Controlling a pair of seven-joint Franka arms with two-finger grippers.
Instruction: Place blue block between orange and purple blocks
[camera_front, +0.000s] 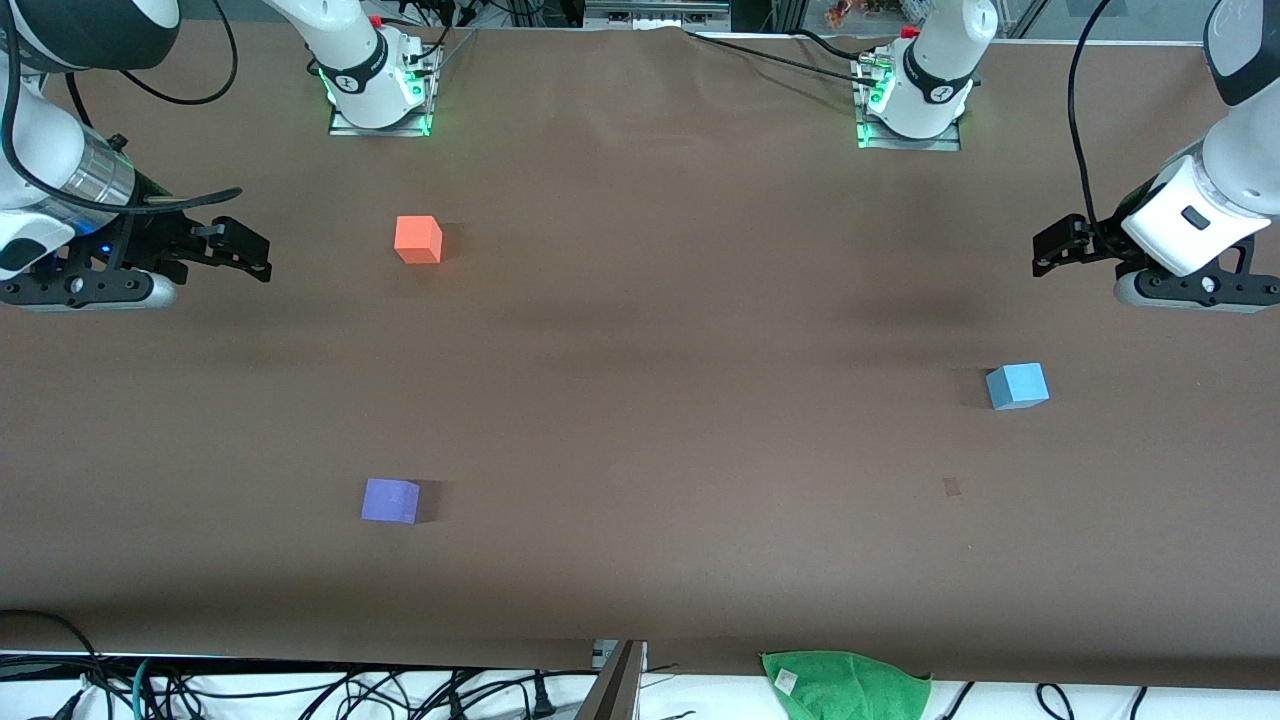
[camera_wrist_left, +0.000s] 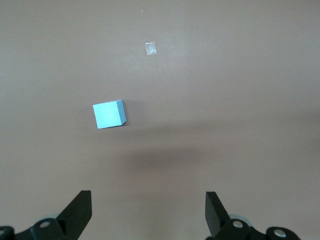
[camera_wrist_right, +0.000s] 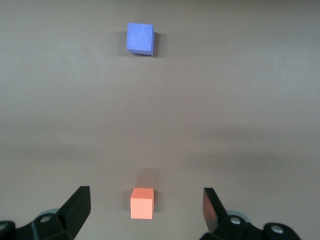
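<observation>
The sky-blue block (camera_front: 1017, 386) sits alone on the brown table toward the left arm's end. It also shows in the left wrist view (camera_wrist_left: 108, 114). The orange block (camera_front: 418, 240) and the purple block (camera_front: 390, 500) sit toward the right arm's end, the purple one nearer to the front camera, with a wide gap between them. Both show in the right wrist view, orange (camera_wrist_right: 142, 203) and purple (camera_wrist_right: 140, 38). My left gripper (camera_front: 1060, 248) (camera_wrist_left: 148, 207) hangs open and empty in the air near the blue block. My right gripper (camera_front: 245, 252) (camera_wrist_right: 146, 196) hangs open and empty beside the orange block.
A green cloth (camera_front: 845, 685) lies at the table's edge nearest the front camera. A small tape mark (camera_front: 951, 487) (camera_wrist_left: 150, 48) is on the table near the blue block. Cables lie along that edge and by the arm bases.
</observation>
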